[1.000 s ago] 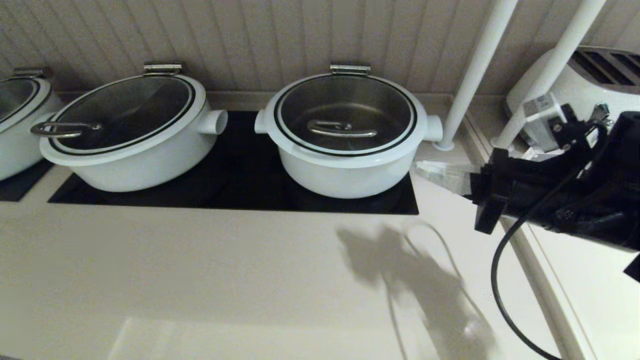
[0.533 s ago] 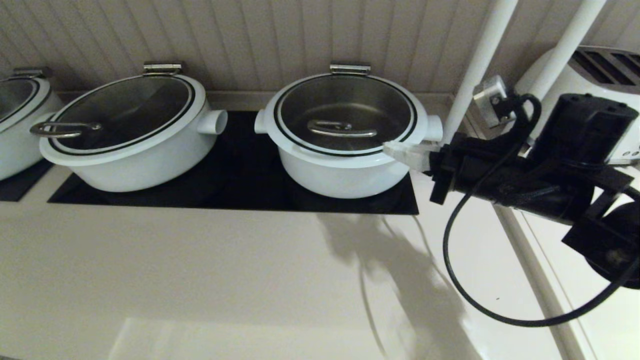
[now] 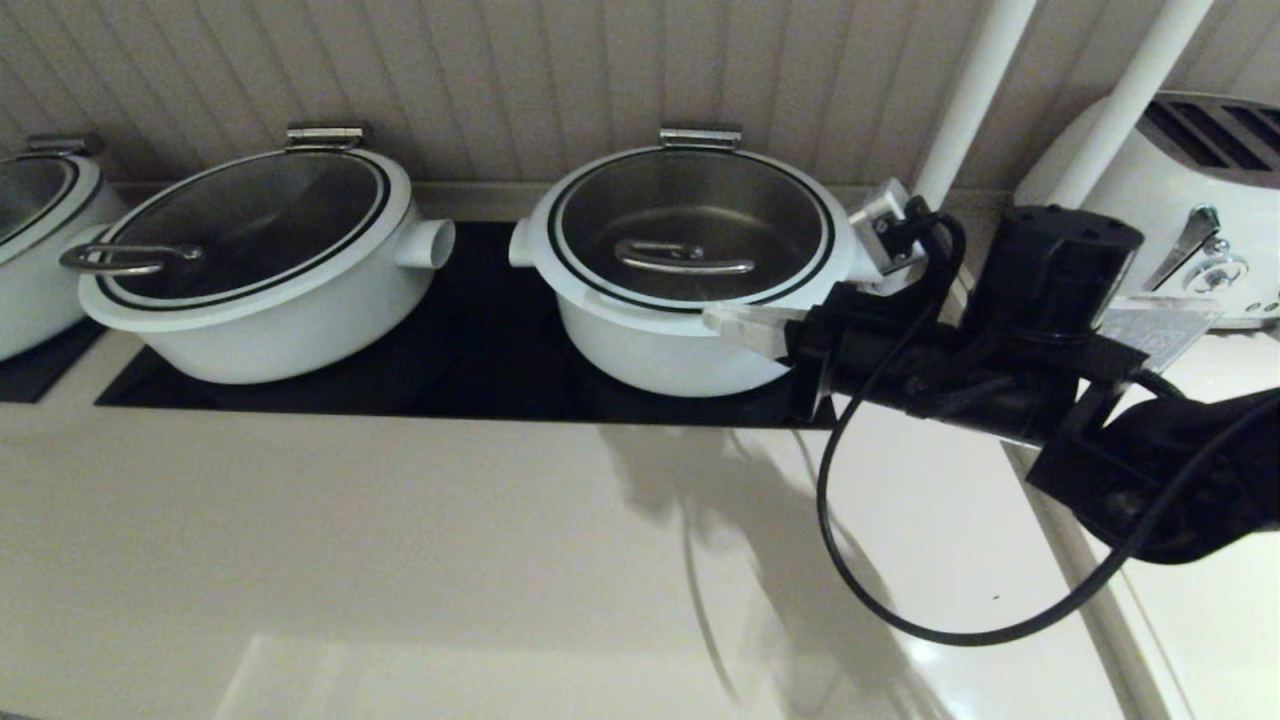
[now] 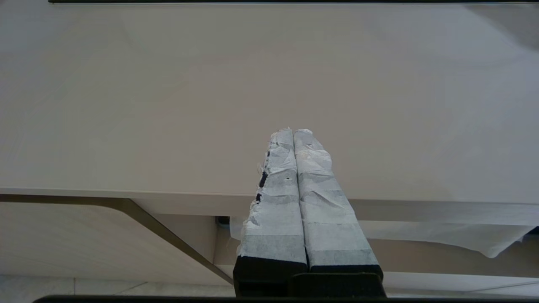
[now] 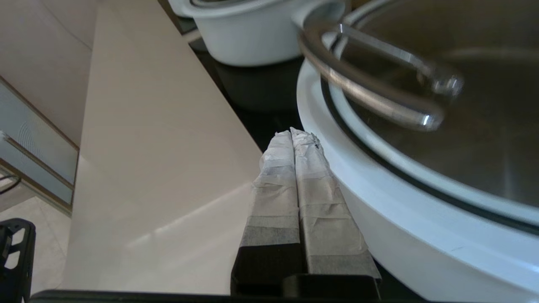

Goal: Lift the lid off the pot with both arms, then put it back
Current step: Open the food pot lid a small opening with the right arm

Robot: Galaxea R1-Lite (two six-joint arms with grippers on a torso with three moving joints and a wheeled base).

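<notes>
The pot (image 3: 680, 345) is round and white with a stub handle on each side and stands on the black cooktop (image 3: 480, 340). Its glass lid (image 3: 690, 225) with white rim, black ring and steel bar handle (image 3: 685, 258) sits closed on it. My right gripper (image 3: 712, 320) is shut and empty, its taped fingers lying along the pot's front right side just below the lid rim. In the right wrist view the gripper (image 5: 291, 132) sits beside the white pot wall (image 5: 404, 235). My left gripper (image 4: 292, 131) is shut and empty over the beige counter, out of the head view.
A like white pot (image 3: 260, 270) with a loop handle past its rim stands to the left, a third (image 3: 30, 230) at the far left. Two white poles (image 3: 960, 110) and a white toaster (image 3: 1180, 190) stand at the right. Beige counter (image 3: 400, 550) lies in front.
My right arm has swung in from the right and forward; its shut fingertips went from beside the pot's right stub handle to its front right side.
</notes>
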